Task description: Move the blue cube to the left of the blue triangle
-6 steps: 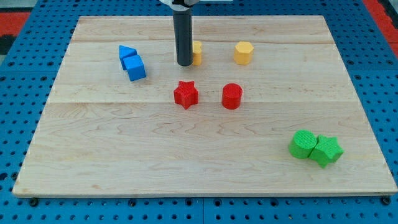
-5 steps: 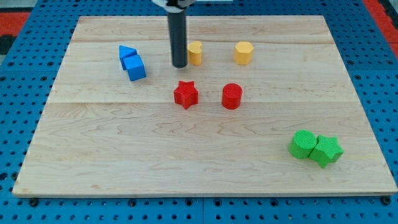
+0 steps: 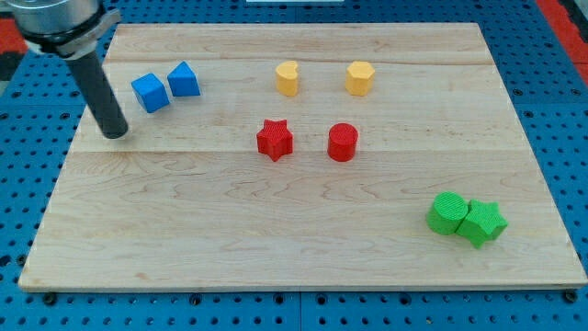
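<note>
The blue cube (image 3: 149, 92) sits near the board's top left, touching or nearly touching the left side of the blue triangle (image 3: 184, 79). The cube is slightly lower in the view than the triangle. My tip (image 3: 115, 134) rests on the board below and to the left of the blue cube, a short gap away from it. The dark rod rises from the tip toward the view's top left corner.
Two yellow blocks (image 3: 288, 78) (image 3: 359, 77) stand at the top middle. A red star (image 3: 274, 140) and a red cylinder (image 3: 343, 142) sit at the centre. A green cylinder (image 3: 447, 212) and a green star (image 3: 482, 222) touch at the bottom right. The wooden board (image 3: 294, 257) lies on a blue pegboard.
My tip has moved from beside the yellow block to the board's left. The blue cube now lies left of the blue triangle instead of below it; the triangle stays near its spot.
</note>
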Robot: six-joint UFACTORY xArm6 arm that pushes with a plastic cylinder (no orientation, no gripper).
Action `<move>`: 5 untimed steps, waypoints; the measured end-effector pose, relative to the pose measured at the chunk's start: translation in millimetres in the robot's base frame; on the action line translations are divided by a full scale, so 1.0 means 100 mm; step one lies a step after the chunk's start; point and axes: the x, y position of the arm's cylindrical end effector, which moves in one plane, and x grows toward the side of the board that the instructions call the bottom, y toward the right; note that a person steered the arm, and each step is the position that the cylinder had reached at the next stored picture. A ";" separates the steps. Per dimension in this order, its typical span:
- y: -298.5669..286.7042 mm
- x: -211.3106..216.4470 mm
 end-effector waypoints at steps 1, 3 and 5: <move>-0.01 -0.14; 0.40 -0.58; 0.36 -0.64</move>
